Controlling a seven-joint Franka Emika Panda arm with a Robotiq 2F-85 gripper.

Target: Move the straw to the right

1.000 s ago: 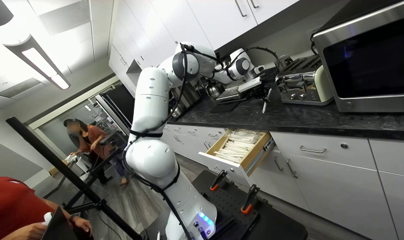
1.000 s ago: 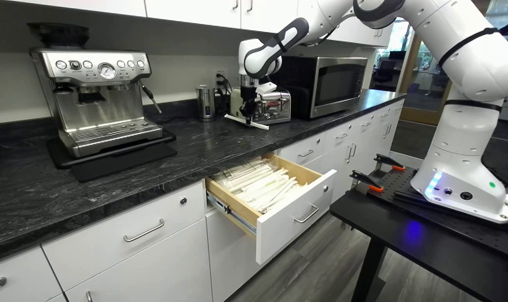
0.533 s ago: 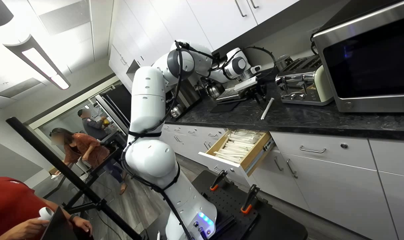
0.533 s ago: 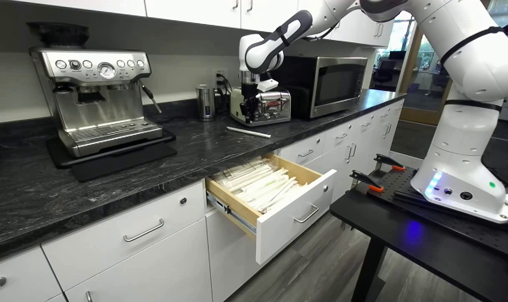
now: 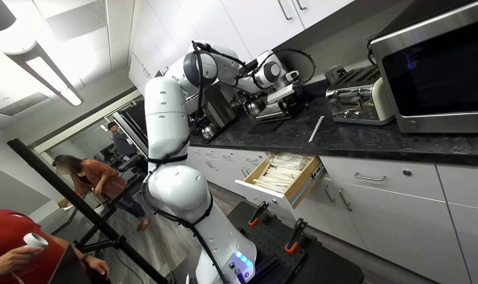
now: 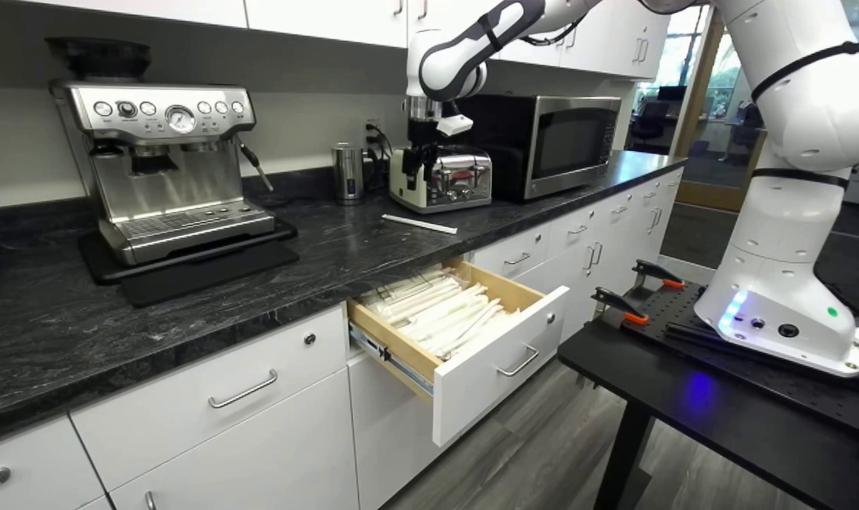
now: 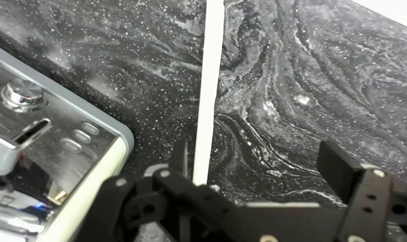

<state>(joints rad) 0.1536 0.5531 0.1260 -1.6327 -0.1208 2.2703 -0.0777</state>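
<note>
A long white straw (image 6: pixel 420 224) lies flat on the dark counter in front of the toaster; both exterior views show it, and so does the wrist view, where the straw (image 7: pixel 208 94) runs from the top edge down to the gripper's linkage. My gripper (image 6: pixel 419 172) is raised above the counter, apart from the straw. Its fingers stand wide apart in the wrist view, where the gripper (image 7: pixel 259 161) has nothing between its pads but a view down to the counter and the straw. The straw's near end is hidden behind the linkage there.
The chrome toaster (image 6: pixel 458 177) stands close behind the straw, with a microwave (image 6: pixel 571 142) beyond it. A coffee machine (image 6: pixel 167 163) and black mat (image 6: pixel 210 276) sit farther along the counter. Below the counter edge, a pulled-out drawer (image 6: pixel 497 368) holds many wrapped straws.
A second ago the straw was held in my gripper just above the counter. The fingers have since opened, the straw has dropped onto the counter, and the arm has risen away from it.
</note>
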